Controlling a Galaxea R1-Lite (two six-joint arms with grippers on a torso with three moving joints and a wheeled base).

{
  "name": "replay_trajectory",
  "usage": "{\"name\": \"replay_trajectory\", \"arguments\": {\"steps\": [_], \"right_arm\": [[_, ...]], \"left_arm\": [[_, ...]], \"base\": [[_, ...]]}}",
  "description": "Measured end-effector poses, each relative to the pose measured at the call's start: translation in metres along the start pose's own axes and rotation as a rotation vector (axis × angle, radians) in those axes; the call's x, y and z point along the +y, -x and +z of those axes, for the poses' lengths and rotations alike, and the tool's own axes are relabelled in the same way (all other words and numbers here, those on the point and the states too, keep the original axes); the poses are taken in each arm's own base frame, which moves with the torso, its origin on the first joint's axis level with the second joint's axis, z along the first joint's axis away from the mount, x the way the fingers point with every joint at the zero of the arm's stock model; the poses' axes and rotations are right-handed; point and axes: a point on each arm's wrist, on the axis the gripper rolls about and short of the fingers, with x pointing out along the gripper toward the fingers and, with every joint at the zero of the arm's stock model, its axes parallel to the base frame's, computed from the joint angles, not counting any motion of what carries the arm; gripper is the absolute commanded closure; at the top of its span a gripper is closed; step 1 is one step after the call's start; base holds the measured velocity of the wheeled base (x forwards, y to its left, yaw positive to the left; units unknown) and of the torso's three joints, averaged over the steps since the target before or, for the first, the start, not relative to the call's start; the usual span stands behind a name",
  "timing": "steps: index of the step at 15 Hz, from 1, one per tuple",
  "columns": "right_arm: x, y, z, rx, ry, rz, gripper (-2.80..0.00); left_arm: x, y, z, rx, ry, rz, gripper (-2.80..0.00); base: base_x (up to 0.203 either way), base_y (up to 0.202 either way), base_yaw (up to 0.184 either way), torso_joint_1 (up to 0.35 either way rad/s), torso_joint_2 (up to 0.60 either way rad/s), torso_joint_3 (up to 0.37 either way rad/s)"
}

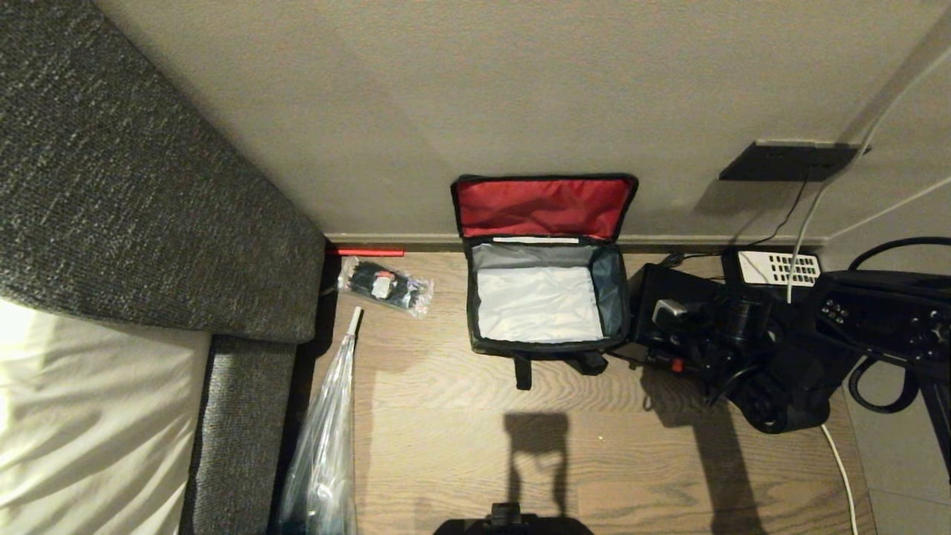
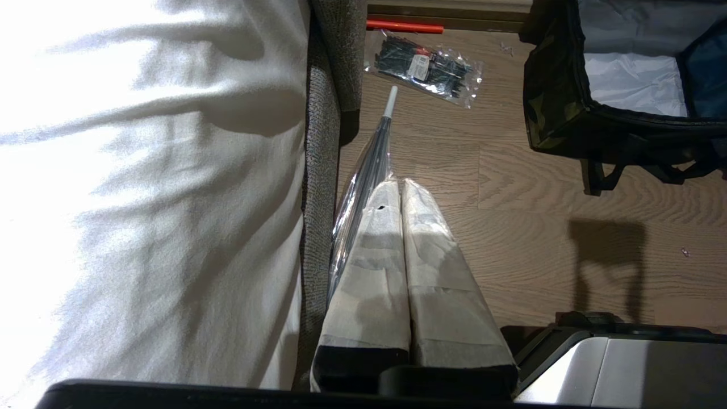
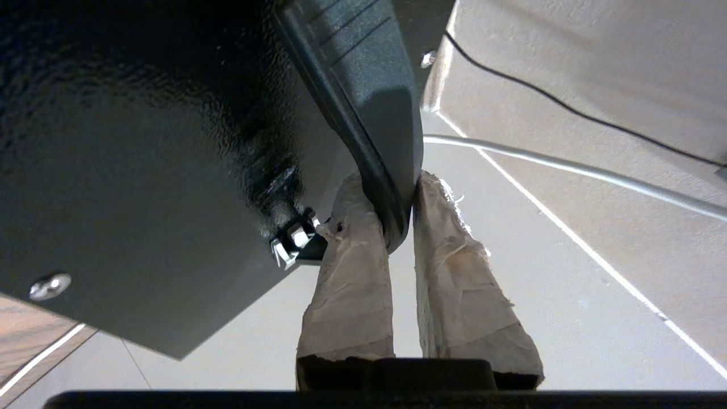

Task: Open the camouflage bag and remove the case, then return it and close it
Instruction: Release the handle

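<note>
I find the camouflage bag [image 1: 546,297] standing open on the wooden floor [image 1: 461,416] against the far wall [image 1: 446,89], its red-lined lid [image 1: 544,206] leaning back on the wall and its pale grey interior bare. The case [image 3: 142,159] is out of the bag: my right gripper [image 3: 397,227] holds it just right of the bag, taped fingers [image 3: 352,267] clamped nearly shut on the handle of the black box, which hangs clear of the floor. In the head view the right arm and the case merge into one dark mass, so I cannot separate them there. My left gripper [image 2: 400,190] is parked low at the near left, beside the grey sofa [image 2: 324,170], jaws pressed together on nothing. A clear packet of black cable ties [image 1: 385,285] lies left of the bag, near the wall. A folded clear umbrella [image 1: 327,431] lies alongside the sofa.
</note>
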Motion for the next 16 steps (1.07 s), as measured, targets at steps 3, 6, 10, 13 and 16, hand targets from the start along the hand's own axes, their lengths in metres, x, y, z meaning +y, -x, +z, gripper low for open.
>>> {"name": "replay_trajectory", "arguments": {"steps": [3, 6, 10, 13, 16], "right_arm": [[0.002, -0.004, 0.000, 0.006, -0.003, -0.002, 0.00], [0.005, -0.007, -0.001, 0.015, 0.004, 0.006, 0.00], [0.010, -0.014, -0.003, 0.030, 0.004, 0.006, 0.00], [0.013, -0.019, -0.004, 0.037, 0.006, 0.007, 0.00], [0.017, -0.019, -0.005, 0.039, 0.025, 0.030, 0.00]], "left_arm": [[0.000, 0.000, 0.000, 0.000, 0.000, 0.000, 0.00], [0.000, 0.000, 0.000, 0.000, 0.000, 0.000, 0.00], [0.000, 0.000, 0.000, 0.000, 0.000, 0.000, 0.00], [0.000, 0.000, 0.000, 0.000, 0.000, 0.000, 0.00], [0.000, 0.000, 0.000, 0.000, 0.000, 0.000, 0.00]], "base": [[0.000, 0.000, 0.000, 0.000, 0.00, 0.000], [0.000, 0.000, 0.000, 0.000, 0.00, 0.000], [0.000, 0.000, 0.000, 0.000, 0.00, 0.000], [0.000, 0.000, 0.000, 0.000, 0.00, 0.000], [0.000, 0.000, 0.000, 0.000, 0.00, 0.000]]}}
